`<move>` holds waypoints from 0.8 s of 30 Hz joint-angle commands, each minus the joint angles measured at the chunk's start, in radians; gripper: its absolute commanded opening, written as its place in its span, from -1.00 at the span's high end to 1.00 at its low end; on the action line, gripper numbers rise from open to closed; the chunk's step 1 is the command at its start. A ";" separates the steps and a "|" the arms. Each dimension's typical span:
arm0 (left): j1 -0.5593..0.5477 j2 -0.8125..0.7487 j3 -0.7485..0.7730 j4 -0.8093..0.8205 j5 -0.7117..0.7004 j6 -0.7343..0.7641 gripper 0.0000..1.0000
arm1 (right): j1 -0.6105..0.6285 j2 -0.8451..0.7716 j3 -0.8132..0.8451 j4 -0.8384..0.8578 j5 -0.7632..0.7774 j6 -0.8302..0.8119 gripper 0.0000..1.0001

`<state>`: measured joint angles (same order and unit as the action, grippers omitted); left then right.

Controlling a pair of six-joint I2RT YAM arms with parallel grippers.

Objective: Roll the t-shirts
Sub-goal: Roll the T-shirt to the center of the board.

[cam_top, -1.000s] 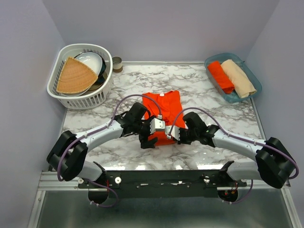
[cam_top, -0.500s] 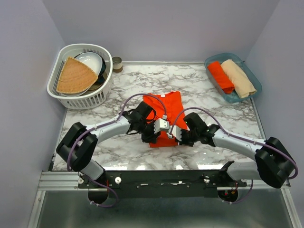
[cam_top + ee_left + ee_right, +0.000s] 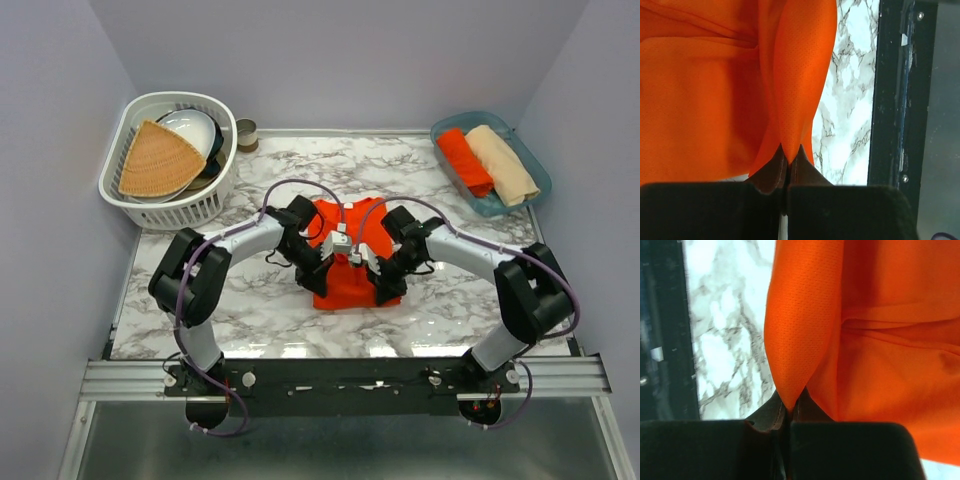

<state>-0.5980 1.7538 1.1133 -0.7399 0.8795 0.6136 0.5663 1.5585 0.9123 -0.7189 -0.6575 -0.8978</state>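
Now we pinch the near edge of the t-shirt (image 3: 352, 282), lying mid-way across the table (image 3: 250, 310), with the left gripper (image 3: 789, 152) and right gripper (image 3: 789, 409) both clamped on thin folds. Uneven pulls could skew the roll, or cloth could slip free.

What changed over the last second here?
The left tool shut on the t-shirt hem, alongside the right tool, which kept its pinch. Both stayed about in place, elbows drawn in. The basket, the tray and its rolls stayed put.
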 commanded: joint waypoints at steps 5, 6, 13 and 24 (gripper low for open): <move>0.038 0.088 0.052 -0.205 0.036 0.066 1.00 | -0.057 0.259 0.244 -0.401 -0.205 -0.190 0.96; 0.040 0.098 0.057 -0.216 0.033 0.064 1.00 | -0.062 0.287 0.263 -0.450 -0.208 -0.197 0.96; 0.063 0.160 0.114 -0.227 -0.008 0.055 1.00 | -0.118 0.489 0.416 -0.591 -0.238 -0.228 0.97; 0.092 0.259 0.214 -0.228 -0.066 0.018 1.00 | -0.143 0.695 0.583 -0.689 -0.186 -0.179 0.95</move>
<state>-0.4934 1.9862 1.3033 -0.9188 0.9035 0.6044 0.4320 2.1799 1.4410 -1.2980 -0.9031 -1.1374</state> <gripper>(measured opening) 0.020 0.074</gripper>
